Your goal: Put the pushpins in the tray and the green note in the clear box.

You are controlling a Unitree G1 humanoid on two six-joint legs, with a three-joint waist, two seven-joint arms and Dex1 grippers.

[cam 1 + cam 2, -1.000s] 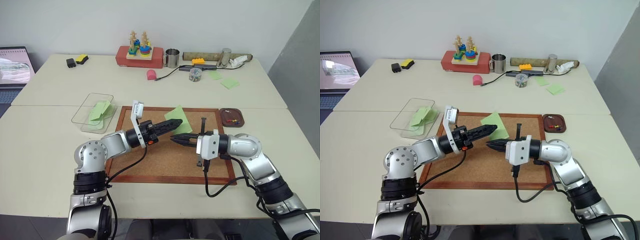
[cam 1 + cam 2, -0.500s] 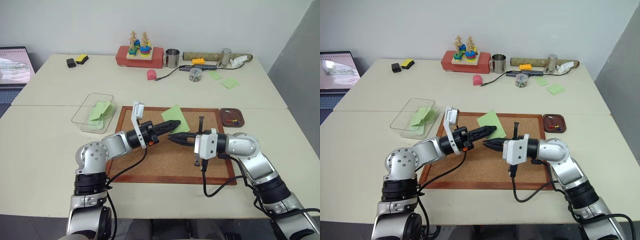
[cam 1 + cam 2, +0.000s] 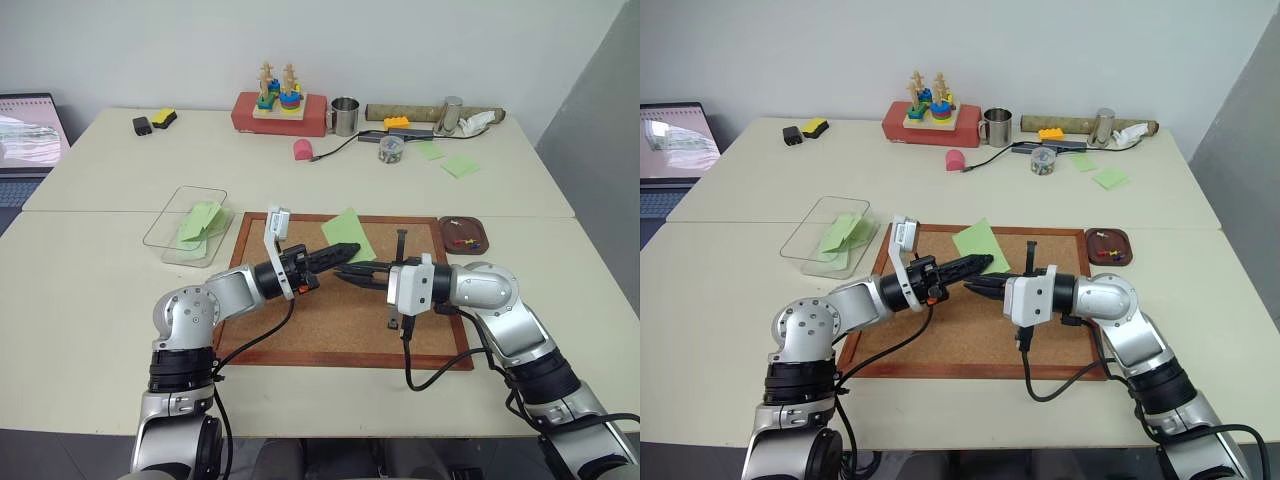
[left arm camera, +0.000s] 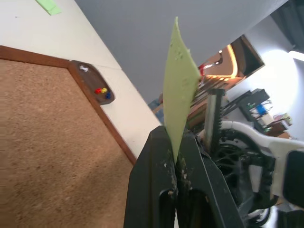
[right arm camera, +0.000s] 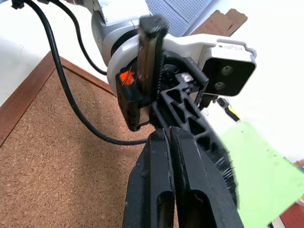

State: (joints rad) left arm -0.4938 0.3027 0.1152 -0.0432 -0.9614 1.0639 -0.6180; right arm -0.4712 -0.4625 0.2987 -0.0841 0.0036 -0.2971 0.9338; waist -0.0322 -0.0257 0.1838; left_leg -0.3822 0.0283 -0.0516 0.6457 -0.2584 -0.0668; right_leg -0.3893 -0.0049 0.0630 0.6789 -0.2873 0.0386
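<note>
The green note (image 3: 347, 232) now sits pinched in my left claw (image 3: 349, 249), which has snapped shut on it since a second ago, mid-frame over the cork board (image 3: 300, 320). My right claw (image 3: 345, 274) stays closed, empty, touching alongside. The clear box (image 3: 175, 215) lies left, the tray (image 3: 466, 234) right.

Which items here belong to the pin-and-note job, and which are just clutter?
Job: green note, pinched in left end effector; pushpins in tray; clear box.
Clutter: metal mug, stacking toy, laptop.
</note>
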